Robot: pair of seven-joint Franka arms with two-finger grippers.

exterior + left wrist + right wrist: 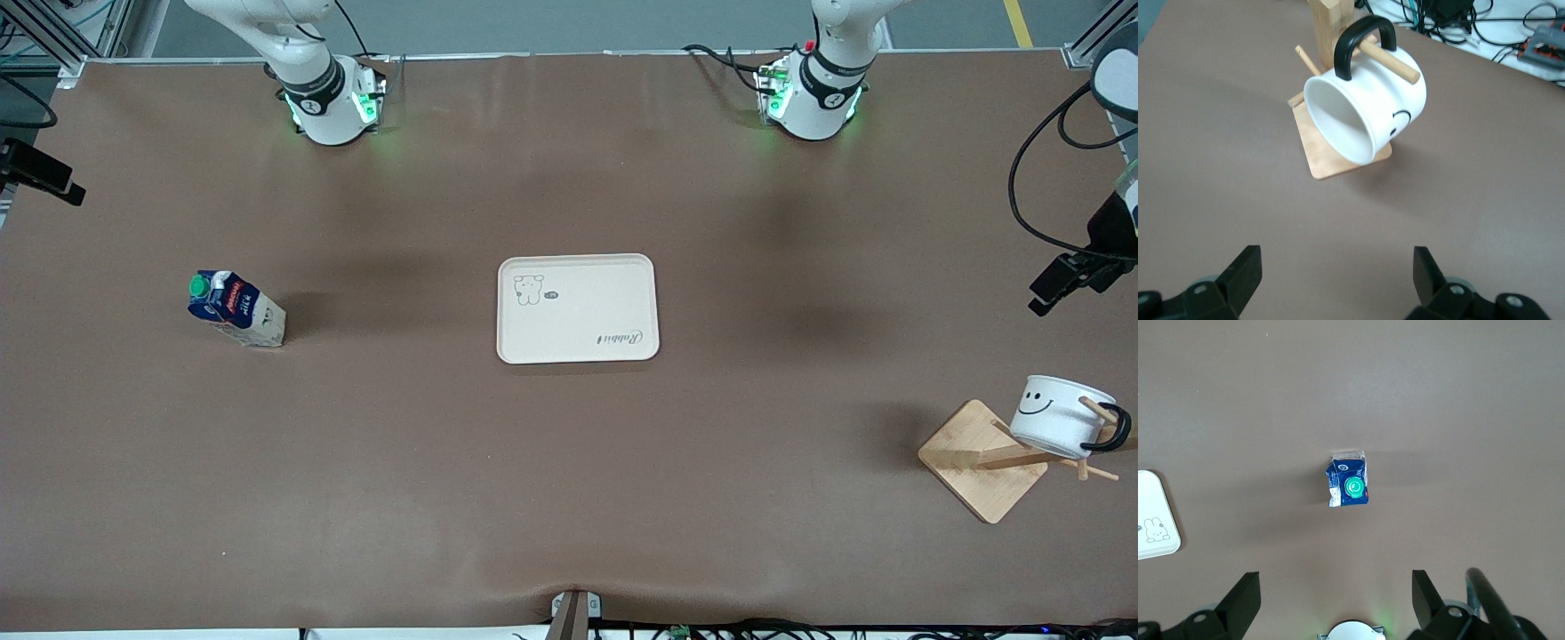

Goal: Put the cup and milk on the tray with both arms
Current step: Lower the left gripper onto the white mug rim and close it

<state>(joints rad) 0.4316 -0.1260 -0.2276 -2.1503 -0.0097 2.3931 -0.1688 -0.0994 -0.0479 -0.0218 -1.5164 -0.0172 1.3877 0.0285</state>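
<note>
step: left arm reaching, right arm still | left gripper point(1338, 280) hanging spread before cup point(1062, 416), hung on rack peg point(1388, 60), frame's lower right; slide handle off peg | right gripper point(1336, 600) spread above milk point(236, 308), mid-left | tray point(578, 308) waiting centre

A brown matte table covering point(569, 498) fills nearly the whole front view, creased slightly at 6 o'clock. Grey floor point(569, 25) shows along 12 o'clock, with a yellow floor line point(1018, 22) near 1 o'clock. Black cables point(800, 629) trail at 5 o'clock. Light is soft and even.
</note>
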